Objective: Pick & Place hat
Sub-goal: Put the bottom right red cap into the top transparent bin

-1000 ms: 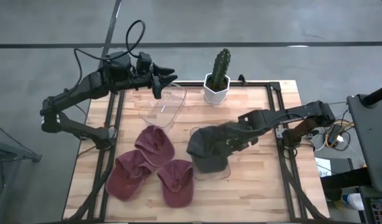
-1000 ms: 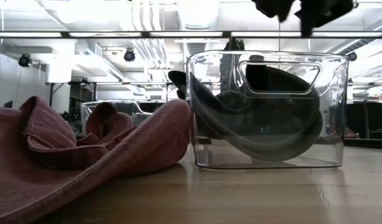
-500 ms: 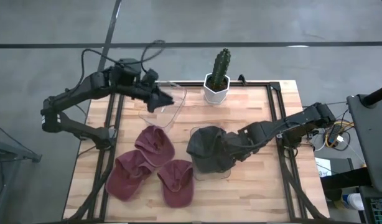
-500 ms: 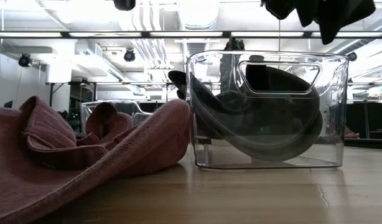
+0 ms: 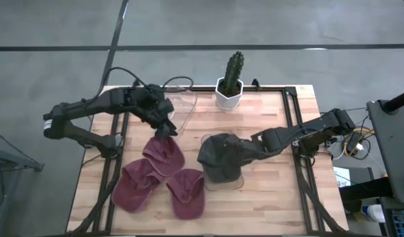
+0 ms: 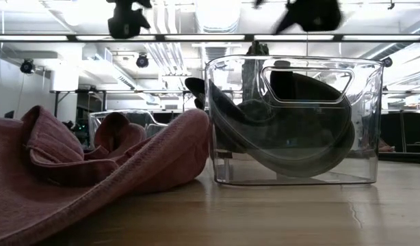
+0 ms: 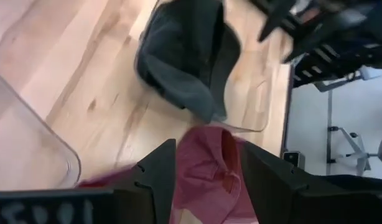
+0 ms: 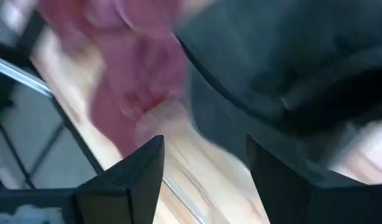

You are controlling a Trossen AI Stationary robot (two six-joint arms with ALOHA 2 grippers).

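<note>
A dark grey hat (image 5: 218, 157) lies in a clear bin (image 5: 222, 183) mid-table, its brim against the bin's wall in the low view (image 6: 285, 147). Three red hats (image 5: 164, 153) lie on the table's left half. My left gripper (image 5: 166, 125) hangs open well above the farthest red hat (image 7: 209, 180), whose crown shows between its fingers. My right gripper (image 5: 252, 149) is open at the dark hat's right side, above the bin's rim (image 6: 312, 12); the dark hat (image 8: 290, 68) fills the view ahead of it.
A second clear bin (image 5: 177, 110) stands at the far left, next to my left gripper. A potted cactus (image 5: 229, 84) sits at the far edge. Bare wood lies on the table's right half and near edge (image 5: 268, 204).
My left gripper has swung from over the far clear bin toward the near edge and come down over the farthest red hat, staying open. My right gripper has moved a little to the left above the dark hat, which stays in its bin.
</note>
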